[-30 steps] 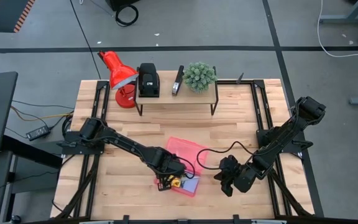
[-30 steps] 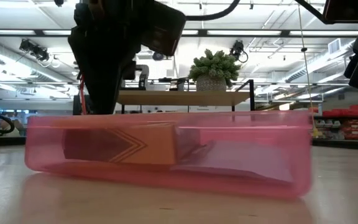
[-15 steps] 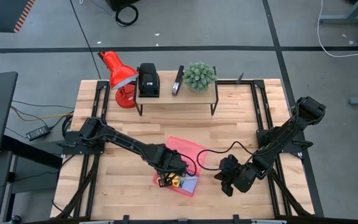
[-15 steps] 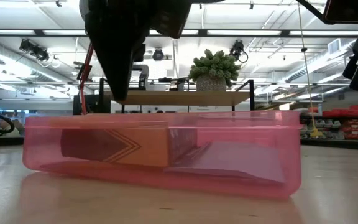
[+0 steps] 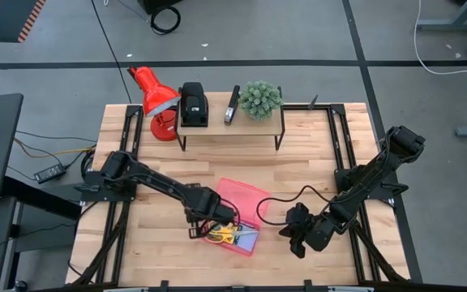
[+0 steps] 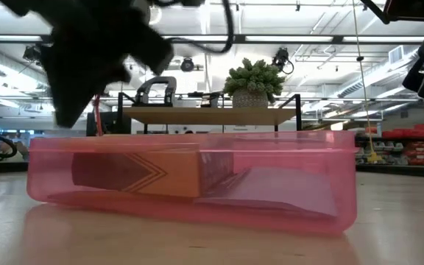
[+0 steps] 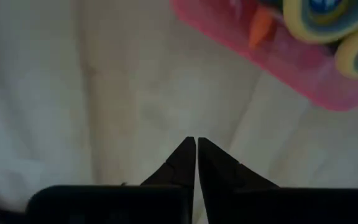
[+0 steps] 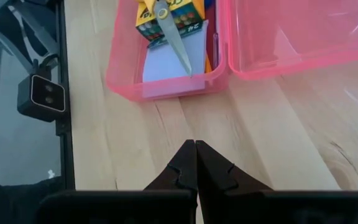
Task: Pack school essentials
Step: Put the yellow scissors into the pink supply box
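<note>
Now left gripper (image 5: 194, 233), jaws shut and empty, sits just beside the pink box's (image 5: 246, 191) edge.

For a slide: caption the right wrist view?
Shut right pincer faces the open pink box holding scissors, crayons and notepad.

bright overhead light | soft shadows | left wrist view blurred
</note>
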{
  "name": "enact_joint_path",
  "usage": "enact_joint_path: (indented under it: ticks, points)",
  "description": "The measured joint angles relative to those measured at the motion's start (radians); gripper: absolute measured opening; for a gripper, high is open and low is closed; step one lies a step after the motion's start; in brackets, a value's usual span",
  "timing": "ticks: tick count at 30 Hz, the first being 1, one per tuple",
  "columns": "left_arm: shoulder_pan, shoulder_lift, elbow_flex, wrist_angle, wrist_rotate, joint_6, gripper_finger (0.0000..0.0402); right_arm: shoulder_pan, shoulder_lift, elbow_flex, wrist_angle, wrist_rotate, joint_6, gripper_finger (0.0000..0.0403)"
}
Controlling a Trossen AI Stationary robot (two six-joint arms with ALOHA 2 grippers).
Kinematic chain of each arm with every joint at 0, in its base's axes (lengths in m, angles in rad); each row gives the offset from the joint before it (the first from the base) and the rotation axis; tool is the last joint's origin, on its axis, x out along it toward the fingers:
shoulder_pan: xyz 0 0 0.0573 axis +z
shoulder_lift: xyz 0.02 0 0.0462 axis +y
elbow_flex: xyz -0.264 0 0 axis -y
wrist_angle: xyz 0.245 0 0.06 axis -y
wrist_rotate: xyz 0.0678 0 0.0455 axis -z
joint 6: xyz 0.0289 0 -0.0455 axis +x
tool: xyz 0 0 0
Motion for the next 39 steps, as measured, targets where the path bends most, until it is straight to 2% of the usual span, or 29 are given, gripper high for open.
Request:
enact_joint_path:
  ticks: [4, 8, 11, 14, 22, 29, 33, 39]
  points:
    - [-0.001, 0.0, -0.089, 0.062, 0.057, -0.026, 0.0006, 0.007, 0.0, 0.0, 0.002, 0.003, 0.002, 0.0006]
    - [-0.001, 0.0, -0.152, 0.118, 0.067, -0.022, 0.0009, 0.011, 0.0, 0.0, 0.031, 0.004, -0.016, 0.0006]
    - [-0.001, 0.0, -0.182, 0.223, 0.12, -0.002, 0.0013, -0.003, 0.0, 0.005, 0.097, 0.003, -0.113, 0.0006]
    - [-0.001, 0.0, -0.203, 0.326, 0.167, -0.025, 0.0008, -0.049, 0.0, 0.032, 0.063, -0.022, -0.203, 0.0006]
    - [-0.001, 0.0, -0.211, 0.465, 0.178, -0.158, 0.0015, -0.216, 0.028, 0.034, 0.02, -0.224, -0.339, 0.0006]
    - [-0.003, 0.0, -0.211, 0.589, 0.177, -0.279, 0.0004, -0.2, 0.039, 0.034, 0.058, -0.346, -0.475, 0.0006]
    - [-0.003, 0.0, -0.211, 0.683, 0.173, -0.314, 0.0011, -0.188, 0.039, 0.034, 0.058, -0.352, -0.494, 0.0006]
    - [-0.001, 0.0, -0.211, 0.755, 0.162, -0.326, 0.0017, -0.197, 0.039, 0.034, -0.007, -0.3, -0.495, 0.0006]
